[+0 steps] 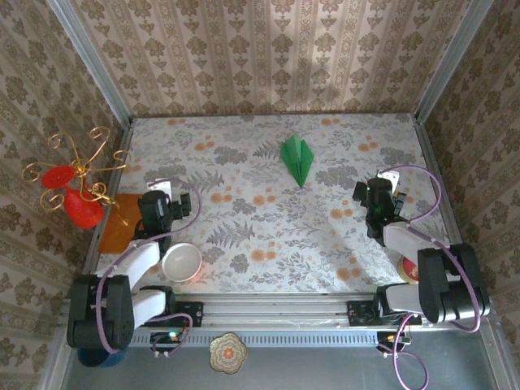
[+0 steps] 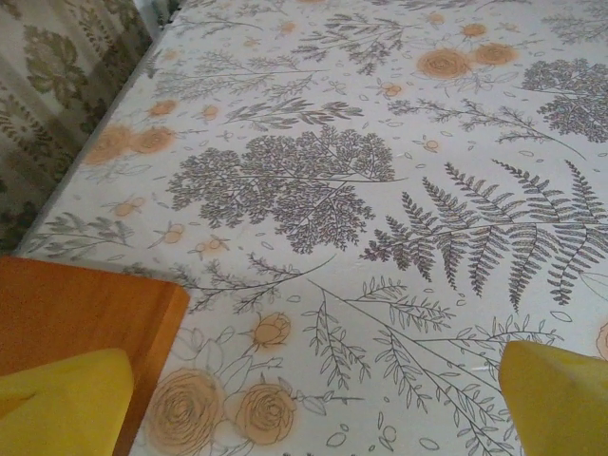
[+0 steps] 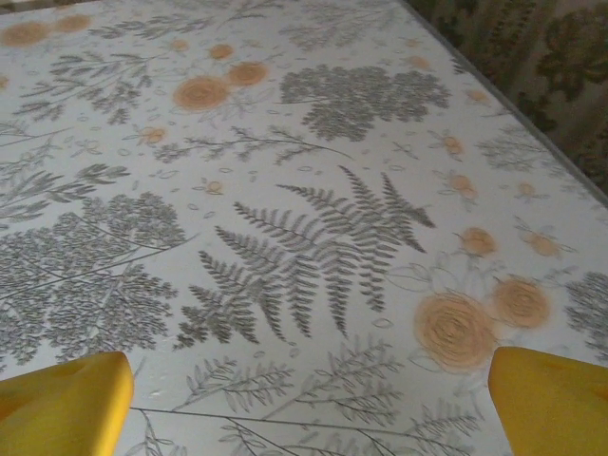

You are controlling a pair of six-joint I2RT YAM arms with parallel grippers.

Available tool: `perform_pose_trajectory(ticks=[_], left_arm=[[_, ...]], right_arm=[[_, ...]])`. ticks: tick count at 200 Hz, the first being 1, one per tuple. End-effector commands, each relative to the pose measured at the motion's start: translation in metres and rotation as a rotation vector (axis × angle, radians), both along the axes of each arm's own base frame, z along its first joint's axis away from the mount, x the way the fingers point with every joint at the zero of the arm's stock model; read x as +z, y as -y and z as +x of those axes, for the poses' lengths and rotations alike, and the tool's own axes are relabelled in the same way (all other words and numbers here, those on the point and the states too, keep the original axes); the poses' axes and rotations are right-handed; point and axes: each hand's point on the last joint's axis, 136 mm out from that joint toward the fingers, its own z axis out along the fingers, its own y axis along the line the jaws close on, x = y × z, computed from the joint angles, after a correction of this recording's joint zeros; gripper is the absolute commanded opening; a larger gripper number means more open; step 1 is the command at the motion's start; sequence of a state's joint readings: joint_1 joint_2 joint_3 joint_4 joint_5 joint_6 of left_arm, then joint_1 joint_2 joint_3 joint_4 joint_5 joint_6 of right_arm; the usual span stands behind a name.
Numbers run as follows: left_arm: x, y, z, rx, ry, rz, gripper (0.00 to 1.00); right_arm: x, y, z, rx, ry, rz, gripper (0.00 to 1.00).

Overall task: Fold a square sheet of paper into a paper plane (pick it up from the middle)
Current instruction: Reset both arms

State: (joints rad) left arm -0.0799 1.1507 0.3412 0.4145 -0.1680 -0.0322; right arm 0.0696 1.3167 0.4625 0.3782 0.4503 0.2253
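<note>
The green square sheet of paper lies folded into a paper plane (image 1: 297, 159), a narrow dart with its tip towards me, on the far middle of the floral table. My left gripper (image 1: 160, 191) sits low at the left side, well short of the plane. It is open: its yellow fingertips (image 2: 59, 404) stand wide apart with only tablecloth between them around the left gripper (image 2: 313, 418). My right gripper (image 1: 376, 188) is at the right, below and to the right of the plane. The right gripper (image 3: 309, 408) is open too, with bare cloth between its yellow fingers (image 3: 551, 399).
A flat orange sheet (image 1: 120, 223) lies by the left gripper, its corner (image 2: 81, 309) beside the left finger. A white cup (image 1: 181, 262) stands near the left arm. A gold wire stand with red ornaments (image 1: 73, 183) sits at the left wall. A plate (image 1: 409, 270) is by the right arm.
</note>
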Motion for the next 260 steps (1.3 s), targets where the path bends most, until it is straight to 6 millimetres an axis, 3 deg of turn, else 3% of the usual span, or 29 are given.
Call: perform_pose_trajectory(ticks=[1, 37, 59, 136, 260], left_arm=[[0.023, 0.010, 0.019, -0.096, 0.158, -0.021, 1.00], [0.018, 0.018, 0.034, -0.173, 0.155, -0.034, 1.00], [0.016, 0.020, 0.043, -0.203, 0.133, -0.030, 1.00], [-0.008, 0.016, 0.058, -0.197, 0.145, -0.016, 1.00], [-0.011, 0.009, 0.059, -0.145, 0.123, -0.007, 1.00]], right_arm=[[0.023, -0.009, 0.020, 0.083, 0.121, -0.022, 0.98], [0.025, -0.012, 0.029, 0.153, 0.186, -0.024, 0.98], [0.008, -0.020, 0.036, 0.211, 0.164, -0.007, 0.99], [-0.003, -0.028, 0.038, 0.258, 0.170, -0.002, 1.00], [-0.003, -0.030, 0.039, 0.265, 0.162, -0.015, 1.00]])
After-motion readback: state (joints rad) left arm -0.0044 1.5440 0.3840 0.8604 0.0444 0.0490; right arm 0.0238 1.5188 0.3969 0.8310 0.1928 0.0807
